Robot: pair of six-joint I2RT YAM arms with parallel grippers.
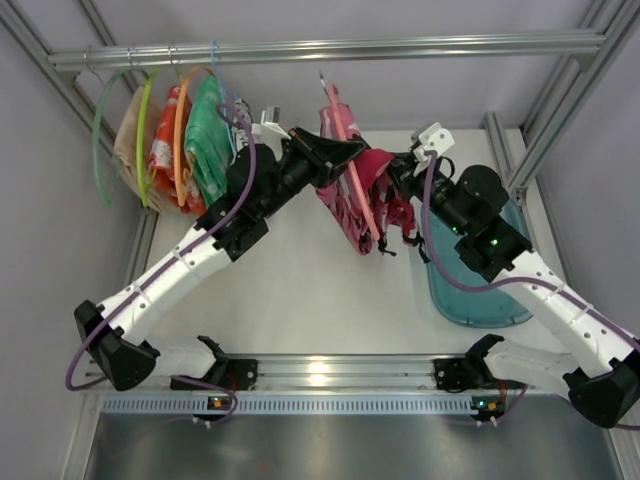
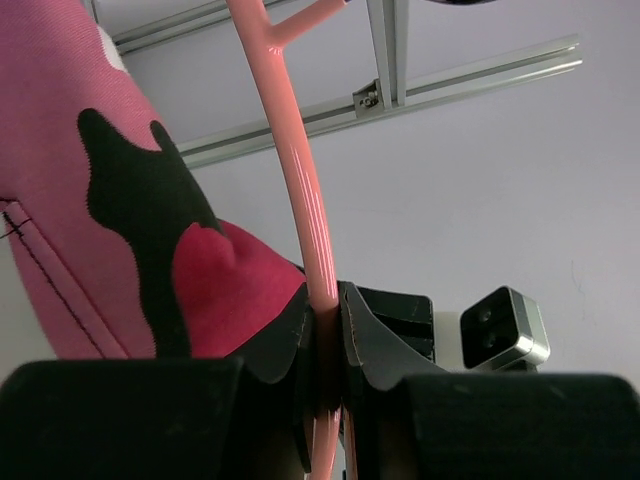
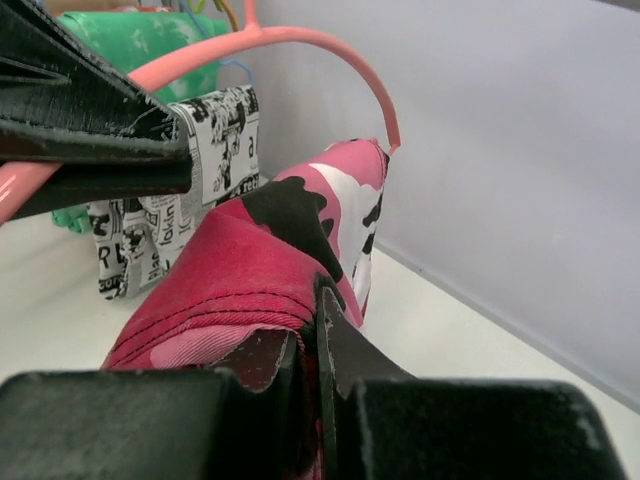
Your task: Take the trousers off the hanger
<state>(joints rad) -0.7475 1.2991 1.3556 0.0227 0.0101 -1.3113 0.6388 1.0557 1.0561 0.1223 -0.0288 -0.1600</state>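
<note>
1. The left jaws are clenched on the thin pink hanger [image 2: 298,170], with its rod pinched between the two black fingers [image 2: 375,345].
2. The right jaws are clamped on a fold of the pink trousers [image 3: 250,265], gripping the cloth at its stitched edge.
3. The trousers are draped over the hanger, held up between the two arms above the white worktop [image 1: 300,290].
4. To their left, a green garment [image 1: 208,140] and an orange-red garment [image 1: 163,150] hang from the metal rail [image 1: 400,46].
5. A blue tray [image 1: 480,300] lies on the worktop beneath the right arm.
</note>
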